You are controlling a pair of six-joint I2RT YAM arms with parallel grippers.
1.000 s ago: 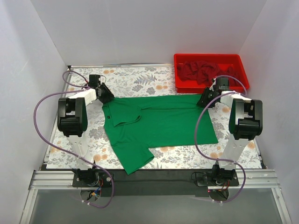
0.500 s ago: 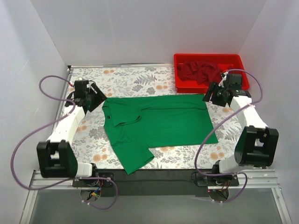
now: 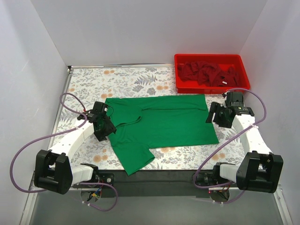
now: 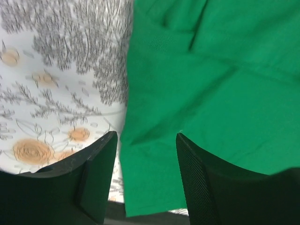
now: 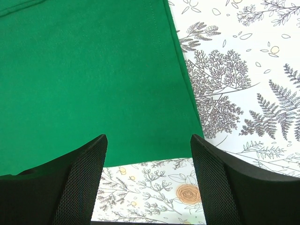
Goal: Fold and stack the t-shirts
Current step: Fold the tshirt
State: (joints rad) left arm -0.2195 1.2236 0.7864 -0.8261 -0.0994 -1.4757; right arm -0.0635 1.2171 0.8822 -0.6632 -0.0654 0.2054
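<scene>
A table cover [image 3: 136, 79] printed with grey ferns and orange flowers is lying flat across the whole working surface. Plain white walls are standing at the far side [image 3: 150, 28], the left [image 3: 23, 93] and the right [image 3: 281, 61], closing it in. Soft, even light is falling across everything, casting only faint shadows. An aluminium rail [image 3: 51, 179] is running along the near edge, with a grey surface [image 3: 154, 208] showing nearer still.

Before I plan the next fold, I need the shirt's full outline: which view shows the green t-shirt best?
The top external view: the green t-shirt lies whole there, from sleeves to hem. The left wrist view shows only a stretch of its edge; the right wrist view shows only a hem corner.
</scene>
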